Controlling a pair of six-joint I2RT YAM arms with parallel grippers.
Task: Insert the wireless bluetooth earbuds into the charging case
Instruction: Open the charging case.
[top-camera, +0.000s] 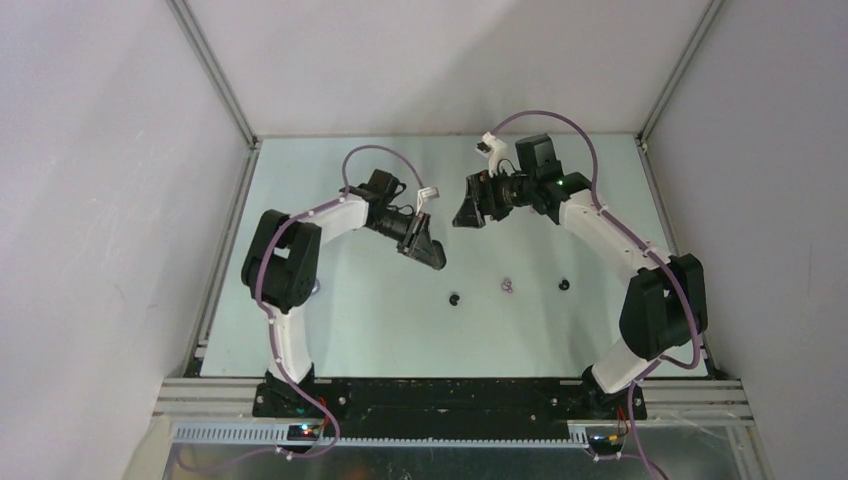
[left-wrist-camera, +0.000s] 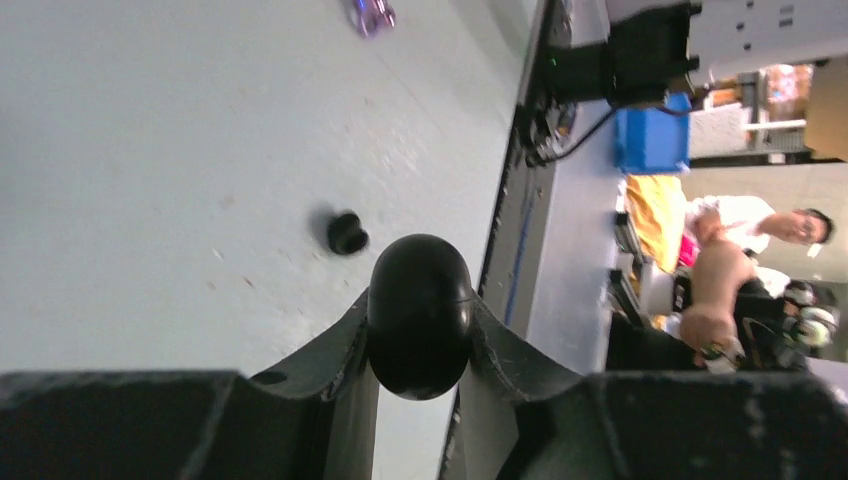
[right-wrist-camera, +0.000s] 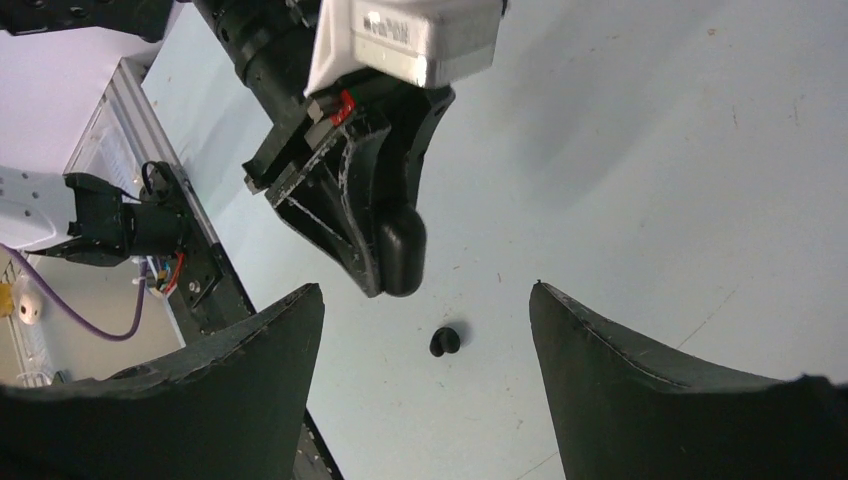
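My left gripper clamps the rounded black case by its tips; my right gripper stands open, empty — earbuds lie on the table. Hazard: the smooth case may squirt free.

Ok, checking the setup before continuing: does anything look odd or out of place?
A purple earbud lies between two black earbuds on the table, the odd colour against the black case pinched in the left gripper. Nothing looks broken.

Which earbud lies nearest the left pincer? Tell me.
The leftmost black earbud, beside the left pincer; the purple earbud and other black earbud lie farther right.
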